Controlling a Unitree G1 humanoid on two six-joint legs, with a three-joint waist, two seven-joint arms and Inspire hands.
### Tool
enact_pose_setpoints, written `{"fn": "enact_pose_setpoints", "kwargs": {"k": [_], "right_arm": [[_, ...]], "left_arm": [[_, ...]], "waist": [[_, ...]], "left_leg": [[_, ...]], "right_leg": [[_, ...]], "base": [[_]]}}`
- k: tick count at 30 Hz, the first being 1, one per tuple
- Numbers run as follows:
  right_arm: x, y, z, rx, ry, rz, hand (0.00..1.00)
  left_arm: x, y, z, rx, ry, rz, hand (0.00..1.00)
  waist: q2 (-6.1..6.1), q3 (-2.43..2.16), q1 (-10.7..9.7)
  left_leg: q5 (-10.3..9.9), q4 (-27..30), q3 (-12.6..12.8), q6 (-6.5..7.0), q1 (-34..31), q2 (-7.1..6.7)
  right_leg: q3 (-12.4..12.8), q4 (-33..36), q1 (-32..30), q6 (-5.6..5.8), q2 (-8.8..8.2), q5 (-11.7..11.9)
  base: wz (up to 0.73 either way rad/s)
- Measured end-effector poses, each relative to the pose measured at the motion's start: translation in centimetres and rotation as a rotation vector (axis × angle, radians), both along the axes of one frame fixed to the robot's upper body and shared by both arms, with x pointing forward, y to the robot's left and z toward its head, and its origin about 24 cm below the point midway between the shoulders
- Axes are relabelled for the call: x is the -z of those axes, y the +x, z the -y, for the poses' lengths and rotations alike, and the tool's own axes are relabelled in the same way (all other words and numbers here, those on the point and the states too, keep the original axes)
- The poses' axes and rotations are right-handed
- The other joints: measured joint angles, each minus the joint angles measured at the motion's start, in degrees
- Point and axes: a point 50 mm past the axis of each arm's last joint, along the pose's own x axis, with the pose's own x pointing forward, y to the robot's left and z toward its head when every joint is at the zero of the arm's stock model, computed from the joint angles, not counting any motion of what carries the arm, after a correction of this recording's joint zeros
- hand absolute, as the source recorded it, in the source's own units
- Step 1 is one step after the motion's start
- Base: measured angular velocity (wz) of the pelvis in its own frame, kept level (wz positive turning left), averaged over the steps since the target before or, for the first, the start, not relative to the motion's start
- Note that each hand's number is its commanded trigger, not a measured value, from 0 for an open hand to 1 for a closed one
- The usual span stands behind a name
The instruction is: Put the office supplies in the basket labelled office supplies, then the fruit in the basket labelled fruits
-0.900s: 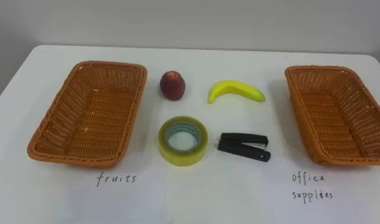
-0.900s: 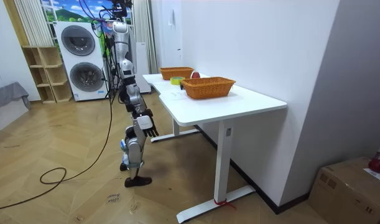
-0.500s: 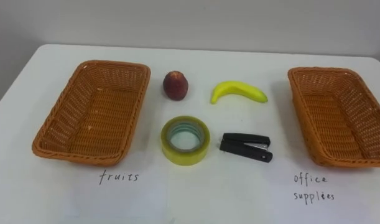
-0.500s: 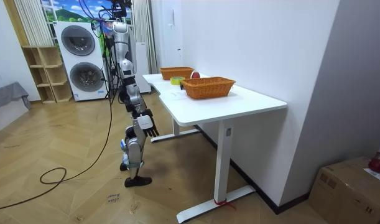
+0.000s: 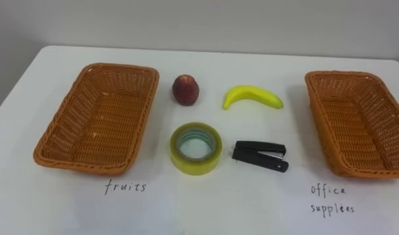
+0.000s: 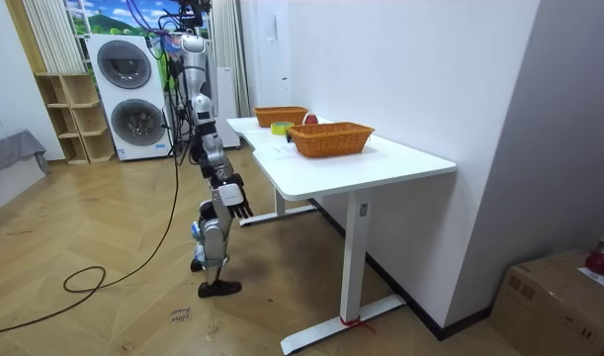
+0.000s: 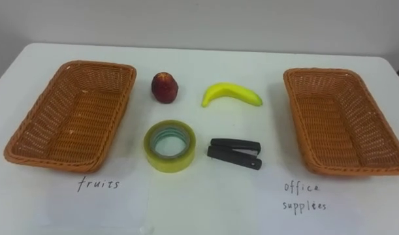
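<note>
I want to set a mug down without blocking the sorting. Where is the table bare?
Bare: the table's near edge between the written labels, and the far strip behind everything. Crowded: between left basket and right basket, where red fruit, banana, tape roll and stapler sit.

on the table (image 5: pixel 206 209): left basket (image 5: pixel 98 117) at frame left, right basket (image 5: pixel 356 121) at frame right. between them, apple (image 5: pixel 185 89) and banana (image 5: pixel 252 97) above; tape roll (image 5: pixel 195 147) and stapler (image 5: pixel 260 155) below.

eye views: head-mounted, steeply down, close over table (image 5: pixel 206 209), side by side | room view: metres off past table's end, facing robot's right side | shared: table, left basket (image 5: pixel 98 117), right basket (image 5: pixel 356 124)
</note>
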Motion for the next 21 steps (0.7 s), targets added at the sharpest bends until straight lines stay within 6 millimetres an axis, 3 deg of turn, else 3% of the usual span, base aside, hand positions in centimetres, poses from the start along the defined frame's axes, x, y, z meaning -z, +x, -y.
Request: {"fn": "enact_pose_setpoints", "kwargs": {"k": [8,10,17,21], "right_arm": [[0.0,-0.7,0.4,0.089,-0.019,-0.016,0.00],[0.0,-0.9,0.7,0.137,-0.031,-0.019,0.00],[-0.1,-3.7,2.0,0.396,-0.079,-0.100,0.00],[-0.4,-5.9,2.9,0.594,-0.128,-0.165,0.00]], "left_arm": [[0.0,-0.4,-0.1,-0.012,-0.007,-0.005,0.00],[0.0,-0.9,-0.3,-0.031,-0.011,-0.014,0.00],[-0.1,-2.1,-1.1,-0.094,-0.003,-0.048,0.00],[-0.1,-2.6,-1.5,-0.143,-0.007,-0.061,0.00]], "waist": [[0.03,-0.13,-1.42],[-0.13,-0.07,-2.57],[-0.54,-0.16,-4.83],[-1.04,0.13,-6.06]], "left_leg": [[0.00,0.06,0.69,0.00,0.35,0.08],[0.00,-0.11,0.71,0.00,0.87,0.08],[-0.01,-0.28,0.73,0.00,1.67,0.17],[-0.01,-0.67,1.26,0.00,2.12,0.06]], "right_leg": [[0.53,0.12,0.10,-0.04,0.11,0.04],[0.56,0.18,0.50,-0.04,0.11,0.03],[1.04,0.81,0.91,0.00,0.17,-0.01],[1.88,1.00,0.90,0.04,0.17,-0.04]], "base": [[-0.04],[0.00],[0.00],[-0.09]]}}
